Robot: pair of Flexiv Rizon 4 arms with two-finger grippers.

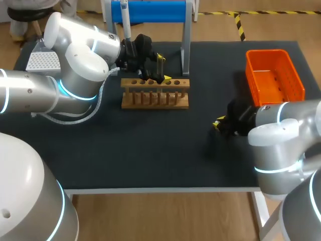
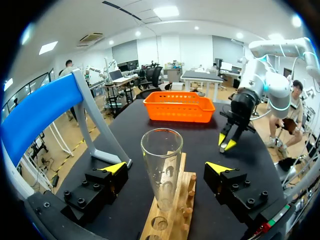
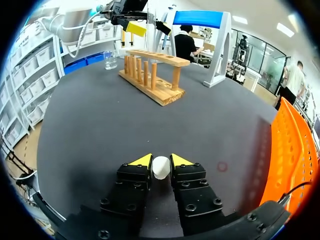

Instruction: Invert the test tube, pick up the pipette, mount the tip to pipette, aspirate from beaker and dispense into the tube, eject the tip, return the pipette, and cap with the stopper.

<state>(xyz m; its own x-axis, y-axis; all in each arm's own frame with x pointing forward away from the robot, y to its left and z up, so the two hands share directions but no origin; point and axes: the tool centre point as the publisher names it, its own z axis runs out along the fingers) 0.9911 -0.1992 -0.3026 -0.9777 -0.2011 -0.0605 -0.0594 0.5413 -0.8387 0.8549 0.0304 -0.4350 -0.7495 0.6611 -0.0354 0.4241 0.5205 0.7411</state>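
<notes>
I'm holding my left gripper [image 2: 165, 168] with its fingers spread apart on either side of the test tube [image 2: 161, 160], and neither finger is touching the glass. The tube is standing upright, mouth up, in the wooden rack [image 1: 155, 95], so I'm judging the inversion done and the capping next. The pipette [image 1: 126, 22] is hanging on the blue stand [image 1: 155, 11] with its long axis vertical. In the head view it is near the left gripper, at about eleven o'clock from it, which makes my left arm much the nearer one. My right gripper [image 3: 161, 161] is sitting low over the black table top [image 1: 150, 150], at about four o'clock from the rack. It is clamped on the white stopper [image 3: 160, 168], well apart from the tube.
</notes>
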